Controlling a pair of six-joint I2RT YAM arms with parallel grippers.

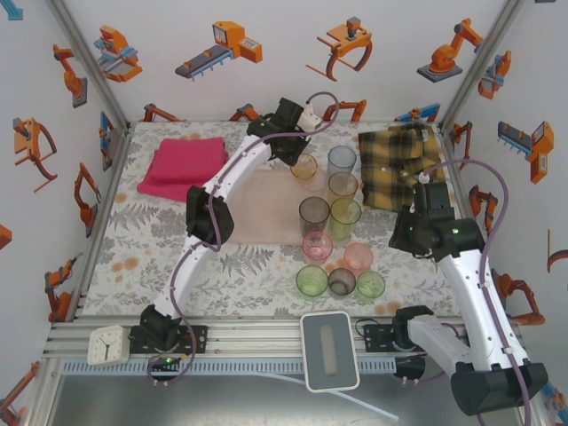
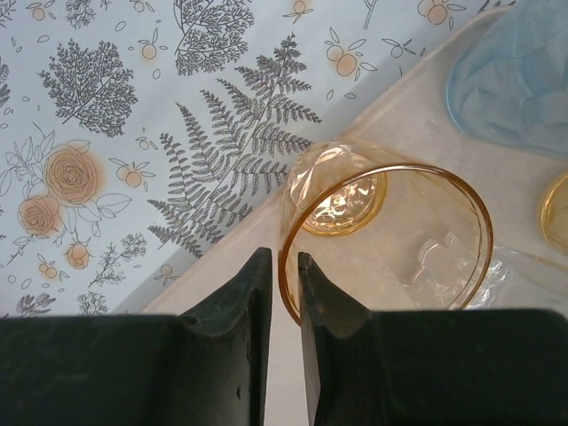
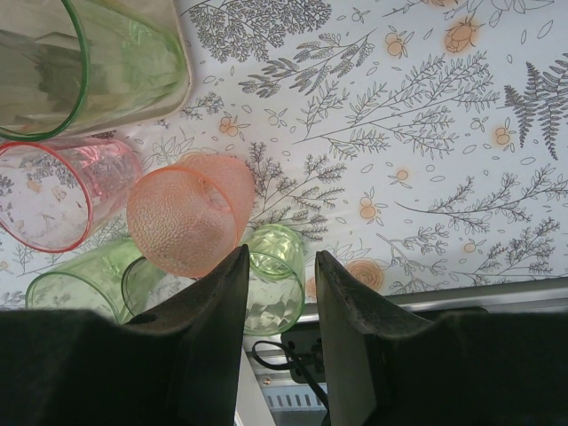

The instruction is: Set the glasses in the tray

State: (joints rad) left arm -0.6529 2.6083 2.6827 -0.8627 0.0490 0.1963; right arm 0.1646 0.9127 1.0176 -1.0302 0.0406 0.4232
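**Orange tumbler standing on the tray, left arm at the point of letting go**

Seen from above, the left arm reaches to the far side of the bench (image 1: 133,240), where the pale pink tray (image 1: 266,213) lies. In the left wrist view the left fingers (image 2: 263,275) straddle the near rim of an orange tumbler (image 2: 382,240), one outside the wall and one inside. The gap is narrow, and a sliver of tray shows either side of the rim, so they look parted rather than pinching.

The tumbler is translucent amber-orange, upright and mouth up. Its base rests on the tray near the edge, just beside a pale blue tumbler (image 2: 519,71).

The right fingers (image 3: 232,266) hang moderately apart, holding nothing, above a salmon textured tumbler (image 3: 191,222) and a green tumbler (image 3: 275,275). Both stand on bare bench near the front rail.

This looks like the release step for one glass. The next move calls for a straight lift clear of the rim (a sideways drag could tip it). After that comes a reach for one of the tumblers grouped on the bench.
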